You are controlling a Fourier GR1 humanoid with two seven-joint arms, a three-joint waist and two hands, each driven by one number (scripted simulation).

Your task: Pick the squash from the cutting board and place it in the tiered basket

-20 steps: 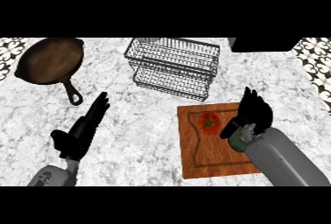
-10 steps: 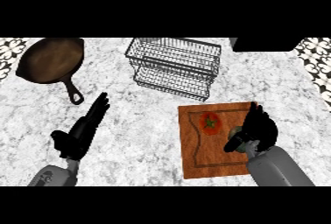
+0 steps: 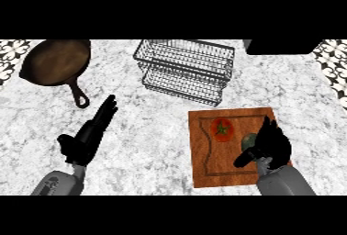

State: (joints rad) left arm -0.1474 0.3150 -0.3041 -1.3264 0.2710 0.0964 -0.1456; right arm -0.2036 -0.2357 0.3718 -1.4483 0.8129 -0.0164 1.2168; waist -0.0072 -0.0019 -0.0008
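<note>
The wooden cutting board (image 3: 210, 160) lies at the right of the marble counter. On it are a red tomato (image 3: 222, 129) and, just right of it, a green squash (image 3: 249, 139), mostly hidden. My right hand (image 3: 272, 143) is over the squash. Its fingers point away from me and look fairly straight, and the thumb is spread out below the squash. The wire tiered basket (image 3: 184, 69) stands beyond the board, at the top centre. My left hand (image 3: 89, 135) rests open at the lower left, fingers up.
A cast-iron skillet (image 3: 55, 62) sits at the far left, its handle pointing toward my left hand. A dark block (image 3: 281, 46) is at the back right corner. Bare marble lies between the left hand and the board.
My right hand has drawn back toward me and settled lower over the squash, covering more of it. The left hand has stayed put.
</note>
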